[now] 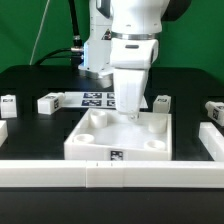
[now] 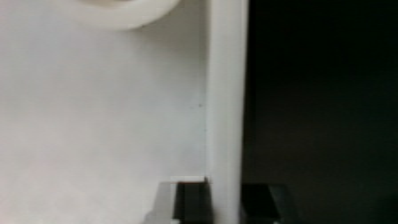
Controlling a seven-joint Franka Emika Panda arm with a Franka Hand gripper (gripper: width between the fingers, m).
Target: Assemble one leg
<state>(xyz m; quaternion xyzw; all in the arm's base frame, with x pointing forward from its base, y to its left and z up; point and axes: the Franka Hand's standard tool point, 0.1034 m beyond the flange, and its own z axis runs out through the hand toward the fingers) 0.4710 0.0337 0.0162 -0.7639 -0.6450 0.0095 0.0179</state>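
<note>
With the white panel [image 1: 118, 138] as landmark and going across the exterior view from its left: the first leg [image 1: 8, 103] lies on the black table [image 1: 30, 80], well off the panel's left. The second leg [image 1: 47, 101] lies nearer, and the marker board [image 1: 98, 98] is behind the panel. My arm points straight down over the panel's far edge, right of its middle, wrist vertical, with my gripper [image 1: 131, 112] [image 2: 226, 203] low at the edge. My fingers [image 2: 189, 203] are narrowly apart with the raised rim [image 2: 226, 100] between them. They pinch it. The third leg [image 1: 160, 101] lies just behind the panel's right corner, and the fourth leg [image 1: 212, 108] is farther right.
</note>
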